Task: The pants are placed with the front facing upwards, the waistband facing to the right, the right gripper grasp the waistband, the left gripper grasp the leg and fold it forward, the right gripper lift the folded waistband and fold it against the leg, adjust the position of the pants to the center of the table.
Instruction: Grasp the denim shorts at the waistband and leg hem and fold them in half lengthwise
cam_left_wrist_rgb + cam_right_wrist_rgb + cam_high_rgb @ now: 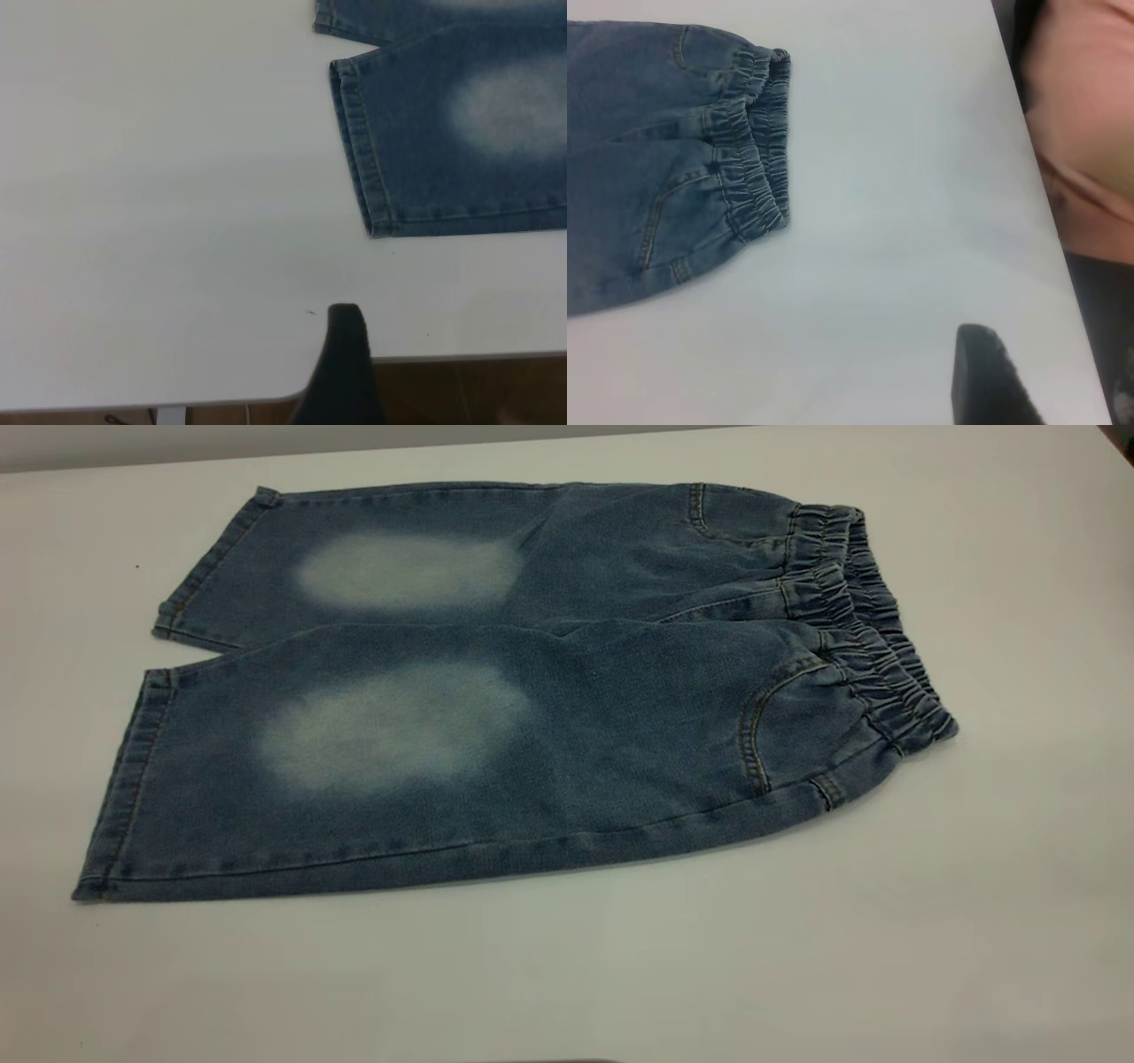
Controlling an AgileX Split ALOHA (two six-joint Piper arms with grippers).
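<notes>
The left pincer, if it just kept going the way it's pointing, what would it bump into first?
Probably bare table first; the left pincer points across it, with the hem of the pants leg lying beyond and slightly to one side. Depth is unclear.

One pair of pants (549, 717) lies on one tabletop (974, 921), filling the middle of the exterior frame. The pants have two legs, each with one pale faded patch, so two patches: one at upper centre (407, 571), one at centre left (394, 726). Two curved front pocket seams show towards the right. One waistband (873, 638) runs down the right side. One dark finger of the left gripper (345, 363) shows at the lower centre of its wrist view, and one of the right gripper (988, 376) at the lower right of its own.
</notes>
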